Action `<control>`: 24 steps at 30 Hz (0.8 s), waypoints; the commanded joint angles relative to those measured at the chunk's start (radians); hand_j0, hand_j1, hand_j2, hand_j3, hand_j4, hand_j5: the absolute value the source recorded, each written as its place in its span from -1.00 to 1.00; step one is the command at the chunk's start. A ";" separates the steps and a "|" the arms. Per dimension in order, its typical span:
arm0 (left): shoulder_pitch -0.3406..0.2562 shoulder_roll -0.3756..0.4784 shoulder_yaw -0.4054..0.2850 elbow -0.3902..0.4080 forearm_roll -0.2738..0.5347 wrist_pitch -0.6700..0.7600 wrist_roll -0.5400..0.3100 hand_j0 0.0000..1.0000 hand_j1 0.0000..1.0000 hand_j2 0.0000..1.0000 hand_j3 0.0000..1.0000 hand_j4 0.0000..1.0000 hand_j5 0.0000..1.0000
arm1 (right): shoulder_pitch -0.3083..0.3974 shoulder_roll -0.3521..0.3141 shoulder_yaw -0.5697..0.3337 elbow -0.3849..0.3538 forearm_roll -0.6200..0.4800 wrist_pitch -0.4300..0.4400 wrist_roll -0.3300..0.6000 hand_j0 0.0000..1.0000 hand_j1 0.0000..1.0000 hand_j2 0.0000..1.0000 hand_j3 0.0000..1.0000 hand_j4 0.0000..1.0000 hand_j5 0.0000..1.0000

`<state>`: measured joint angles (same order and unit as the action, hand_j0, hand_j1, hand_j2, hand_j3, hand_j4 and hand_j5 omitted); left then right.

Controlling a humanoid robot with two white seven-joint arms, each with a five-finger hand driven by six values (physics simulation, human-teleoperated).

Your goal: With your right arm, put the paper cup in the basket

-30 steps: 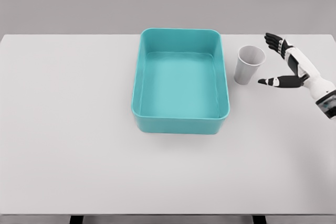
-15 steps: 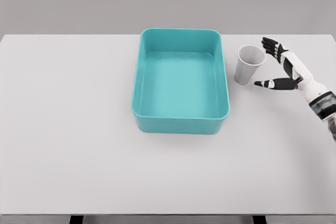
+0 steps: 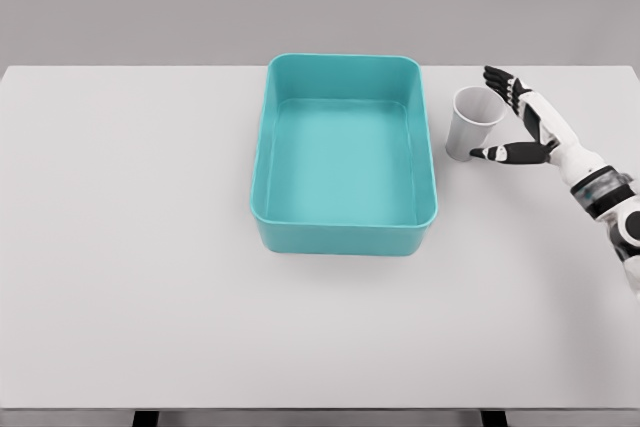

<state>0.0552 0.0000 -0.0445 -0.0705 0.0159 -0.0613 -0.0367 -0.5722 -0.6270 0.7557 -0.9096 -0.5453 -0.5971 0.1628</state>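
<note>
A white paper cup (image 3: 472,123) stands upright on the table, just right of the teal basket (image 3: 345,234). The basket is a rectangular bin with nothing inside it. My right hand (image 3: 503,119) is spread open right beside the cup, on its right. Its fingers (image 3: 499,80) reach past the cup's far rim and the thumb (image 3: 494,153) lies near the cup's base. The hand holds nothing, and I cannot tell whether it touches the cup. My left arm does not show.
The white table (image 3: 140,247) carries only the basket and the cup. Its front edge runs along the bottom of the head view.
My right hand has slid left toward the cup, closing the gap, while staying open. The cup and basket have not moved.
</note>
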 commanded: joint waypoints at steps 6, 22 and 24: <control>0.000 0.000 0.000 0.000 0.001 0.000 0.000 1.00 1.00 1.00 1.00 1.00 1.00 | 0.000 0.009 0.005 -0.003 -0.005 -0.003 0.000 1.00 1.00 1.00 1.00 1.00 1.00; -0.002 0.000 0.000 0.000 0.001 0.000 0.000 1.00 1.00 1.00 1.00 1.00 1.00 | -0.005 0.026 0.007 -0.008 -0.005 -0.003 0.000 0.85 0.85 0.85 0.85 0.85 0.85; -0.002 0.000 0.000 0.000 -0.001 0.000 0.000 1.00 1.00 1.00 1.00 1.00 1.00 | -0.005 0.026 0.007 -0.008 -0.005 -0.003 0.000 0.61 0.61 0.61 0.61 0.61 0.61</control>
<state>0.0537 0.0000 -0.0445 -0.0706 0.0161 -0.0613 -0.0368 -0.5768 -0.6020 0.7621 -0.9166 -0.5498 -0.5998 0.1612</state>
